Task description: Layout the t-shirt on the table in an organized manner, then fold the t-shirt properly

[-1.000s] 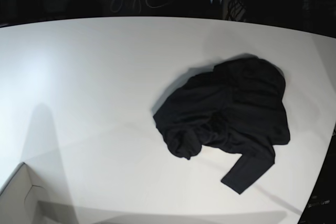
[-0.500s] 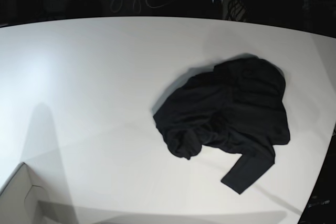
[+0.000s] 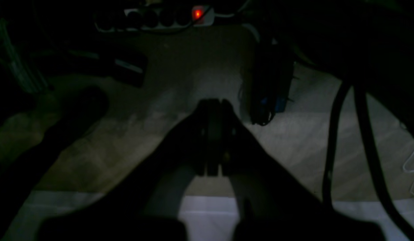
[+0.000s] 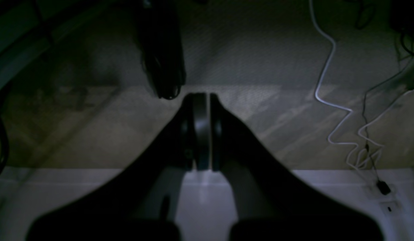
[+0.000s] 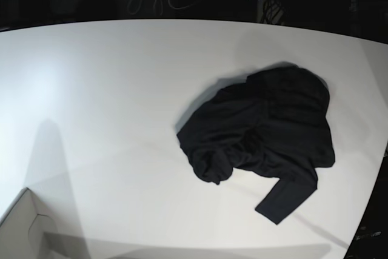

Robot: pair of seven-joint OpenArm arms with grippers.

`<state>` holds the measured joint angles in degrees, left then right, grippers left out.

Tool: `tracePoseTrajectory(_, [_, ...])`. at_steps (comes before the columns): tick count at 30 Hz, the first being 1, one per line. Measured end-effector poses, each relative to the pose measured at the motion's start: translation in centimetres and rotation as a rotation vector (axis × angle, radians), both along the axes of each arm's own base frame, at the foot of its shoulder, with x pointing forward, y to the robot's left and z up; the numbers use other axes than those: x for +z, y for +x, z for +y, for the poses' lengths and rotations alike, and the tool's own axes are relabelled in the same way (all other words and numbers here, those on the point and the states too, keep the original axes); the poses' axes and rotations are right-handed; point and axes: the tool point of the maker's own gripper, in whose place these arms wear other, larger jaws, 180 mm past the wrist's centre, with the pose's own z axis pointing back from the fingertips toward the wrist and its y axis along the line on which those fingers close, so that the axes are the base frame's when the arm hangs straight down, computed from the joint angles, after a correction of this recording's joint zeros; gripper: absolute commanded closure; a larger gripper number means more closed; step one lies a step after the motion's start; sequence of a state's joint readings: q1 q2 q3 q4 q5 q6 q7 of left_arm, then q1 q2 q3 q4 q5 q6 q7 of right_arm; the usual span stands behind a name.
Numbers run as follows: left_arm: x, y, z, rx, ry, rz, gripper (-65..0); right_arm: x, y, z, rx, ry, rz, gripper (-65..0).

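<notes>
Both claws closed, beyond table [image 5: 91, 89] edge | t-shirt [image 5: 267, 131] well apart

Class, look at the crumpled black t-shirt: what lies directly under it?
The t-shirt lies bunched on the white table, one sleeve sticking out toward the near edge. Only tabletop shows around it; anything beneath the folds is covered and cannot be seen.

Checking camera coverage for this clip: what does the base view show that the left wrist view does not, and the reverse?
Only the base view shows the t-shirt, crumpled with one sleeve trailing toward the near edge, and a white box corner. Only the left wrist view shows the left gripper up close, jaws shut on nothing, over a dim floor with a power strip and dark cables. Only the base view shows the white table; the pale strip in the wrist view is a wall.
</notes>
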<state>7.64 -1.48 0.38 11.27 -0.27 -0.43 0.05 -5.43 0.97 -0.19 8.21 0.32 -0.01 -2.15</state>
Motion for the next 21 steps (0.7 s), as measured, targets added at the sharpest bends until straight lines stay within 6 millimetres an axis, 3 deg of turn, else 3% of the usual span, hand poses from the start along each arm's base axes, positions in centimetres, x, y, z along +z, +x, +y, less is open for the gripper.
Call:
tracePoseTrajectory(6, [0.3,-2.7,2.2,-0.007,0.031,0.025,0.0,0.3,-0.9,-2.1,0.007,-0.031,-0.016,0.0])
tracePoseTrajectory(11, [2.1,-5.2,4.8,-0.030,0.067,-0.016,0.0,2.3,-3.1,-4.0,0.032,-0.062,-0.090,0.0])
tracePoseTrajectory(15, [4.7,-4.1,4.9,-0.062,0.060,-0.133,0.0,5.2,-3.4,-4.6,0.059,-0.073,-0.183,0.0])
tracePoseTrajectory(21, [10.4,-1.0,3.9,-0.039,0.003,-0.333,0.0,11.1,1.0,-6.1,0.125,-0.098,-0.407,0.0])
